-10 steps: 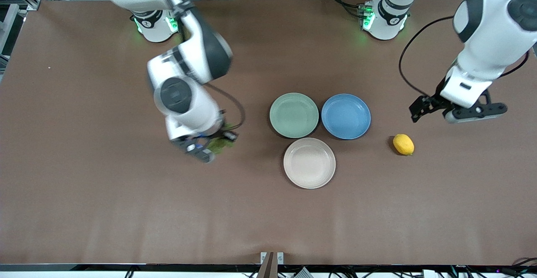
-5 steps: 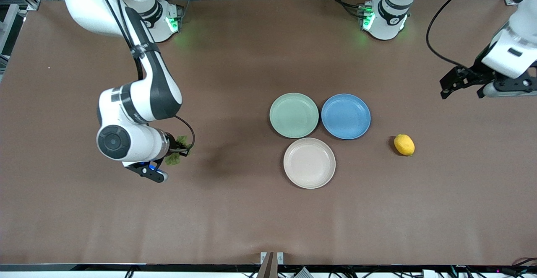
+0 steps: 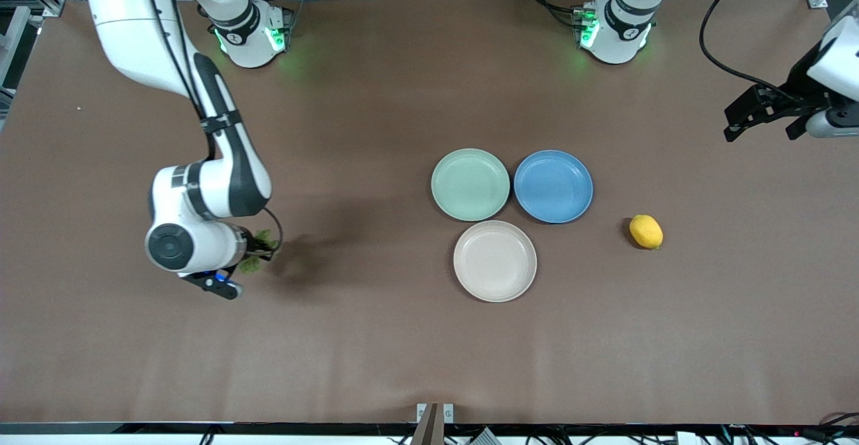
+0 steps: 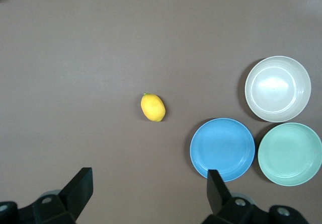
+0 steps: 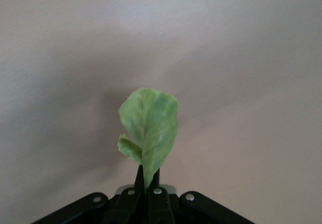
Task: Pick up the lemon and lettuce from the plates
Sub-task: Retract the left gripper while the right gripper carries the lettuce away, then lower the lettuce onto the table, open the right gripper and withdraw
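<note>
1. Lemon (image 3: 645, 231) — off its plate, lying on the bare table toward my left arm's end, beside the blue plate (image 3: 553, 186).
2. Lettuce (image 5: 149, 130) — pinched in my right gripper (image 5: 147, 179), fingers pressed together on its stem, held over the table toward my right arm's end, well apart from the plates.
3. Mint plate (image 3: 470, 184) and cream plate (image 3: 494, 260) — both bare.
4. Left gripper (image 4: 146, 183) — spread, holding nothing, raised over the table edge at my left arm's end; this arm waits.
5. Status — both items picked off; as I judge it, only setting down the lettuce is left.
</note>
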You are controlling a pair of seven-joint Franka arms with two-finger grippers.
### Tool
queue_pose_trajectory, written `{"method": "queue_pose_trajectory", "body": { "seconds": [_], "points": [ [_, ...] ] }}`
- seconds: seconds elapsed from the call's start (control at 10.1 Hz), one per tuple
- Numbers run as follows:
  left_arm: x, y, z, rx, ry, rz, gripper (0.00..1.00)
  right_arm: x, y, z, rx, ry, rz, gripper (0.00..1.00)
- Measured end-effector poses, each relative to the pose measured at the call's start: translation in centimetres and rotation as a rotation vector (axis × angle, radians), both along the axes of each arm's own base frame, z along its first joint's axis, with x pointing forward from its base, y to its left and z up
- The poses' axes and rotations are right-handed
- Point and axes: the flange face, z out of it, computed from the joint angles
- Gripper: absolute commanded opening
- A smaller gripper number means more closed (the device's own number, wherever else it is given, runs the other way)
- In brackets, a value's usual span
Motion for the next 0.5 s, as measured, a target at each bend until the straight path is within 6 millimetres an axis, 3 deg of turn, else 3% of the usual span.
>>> {"method": "queue_pose_trajectory", "body": {
  "seconds": [0.3, 0.4, 0.5],
  "points": [
    [1.2, 0.0, 0.2, -0.017, 0.002, -0.011, 1.0, 0.3, -9.0, -1.6, 0.046, -0.023, 0.079, 0.0],
    [1.4, -0.3, 0.2, -0.016, 0.008, -0.036, 1.0, 0.1, -10.7, -2.5, 0.05, -0.042, 0.09, 0.2],
    [1.5, -0.5, 0.3, -0.016, 0.017, -0.054, 1.0, -0.1, -11.0, -3.5, 0.049, -0.052, 0.094, 0.99]
  ]
}}
